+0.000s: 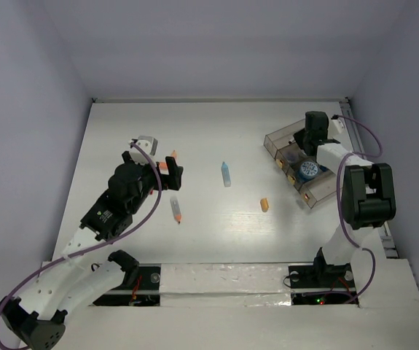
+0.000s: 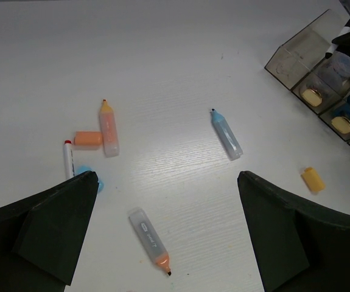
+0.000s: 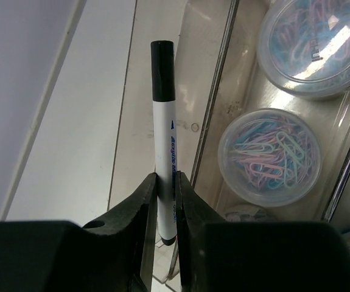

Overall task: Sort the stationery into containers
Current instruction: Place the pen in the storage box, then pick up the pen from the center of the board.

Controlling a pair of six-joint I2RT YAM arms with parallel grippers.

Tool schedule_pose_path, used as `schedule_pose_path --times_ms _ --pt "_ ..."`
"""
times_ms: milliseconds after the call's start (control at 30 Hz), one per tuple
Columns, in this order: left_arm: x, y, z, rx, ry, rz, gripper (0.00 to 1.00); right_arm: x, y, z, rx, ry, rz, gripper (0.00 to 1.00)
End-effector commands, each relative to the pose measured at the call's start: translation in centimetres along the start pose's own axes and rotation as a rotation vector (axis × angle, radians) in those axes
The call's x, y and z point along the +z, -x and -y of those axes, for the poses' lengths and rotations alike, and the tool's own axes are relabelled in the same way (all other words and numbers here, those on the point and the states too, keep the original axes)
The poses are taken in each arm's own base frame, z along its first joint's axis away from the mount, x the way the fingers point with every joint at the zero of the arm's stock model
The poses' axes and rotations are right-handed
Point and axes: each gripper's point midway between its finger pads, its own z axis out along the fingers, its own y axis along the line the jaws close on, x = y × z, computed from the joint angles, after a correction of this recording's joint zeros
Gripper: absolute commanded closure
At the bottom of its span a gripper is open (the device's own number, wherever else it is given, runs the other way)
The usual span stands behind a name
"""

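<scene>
Counted on the worktop (image 1: 216,131): two translucent marker sticks with orange ends (image 2: 108,129) (image 2: 150,239); one light-blue marker stick (image 2: 226,134); one thin white marker with a red tip (image 2: 69,159); two short orange stubs (image 2: 88,139) (image 2: 313,179). One white pen with a black cap (image 3: 164,152) noted. Two round clear jars of coloured paper clips (image 3: 269,157) (image 3: 313,45) tallied. One smoky clear plastic divided tray (image 1: 273,142) recorded.

Robot lab cell: white table (image 1: 216,131) within plain pale walls (image 1: 216,44), cabled left arm (image 1: 114,208) and right arm (image 1: 362,197) at its edge.

White table (image 1: 216,131): light-blue marker (image 2: 226,134), orange stub (image 2: 313,179), divided tray (image 2: 296,58) (far right).
</scene>
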Motion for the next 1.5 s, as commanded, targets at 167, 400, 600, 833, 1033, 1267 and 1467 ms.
schedule_pose_path --times_ms 167,400,600,833,1033,1267,1467 --pt "0.5 0.6 -0.3 0.0 0.011 0.023 0.01 -0.2 2.2 -4.2 0.033 0.15 0.034 0.62" --pt "1.0 0.0 -1.9 0.003 0.099 0.006 0.03 -1.6 2.5 -6.3 -0.006 0.244 0.01 0.53" --pt "2.4 -2.5 -5.9 -0.011 0.284 -0.1 0.15 -6.3 2.3 -8.7 -0.086 0.445 -0.038 0.53" --pt "4.5 -6.7 -9.9 -0.059 0.395 -0.28 0.32 -14.5 -1.2 -9.4 -0.267 0.633 -0.14 0.53" --pt "5.3 -8.9 -12.7 -0.114 0.463 -0.367 0.65 -19.8 -2.9 -7.5 -0.354 0.728 -0.176 0.53" --pt "7.1 -13.9 -13.5 -0.163 0.427 -0.566 0.7 -21.5 -3.5 -5.2 -0.447 0.738 -0.176 0.53" --pt "7.7 -15.8 -14.4 -0.175 0.448 -0.639 0.67 -22.3 -4.4 -4.2 -0.469 0.773 -0.194 0.53"
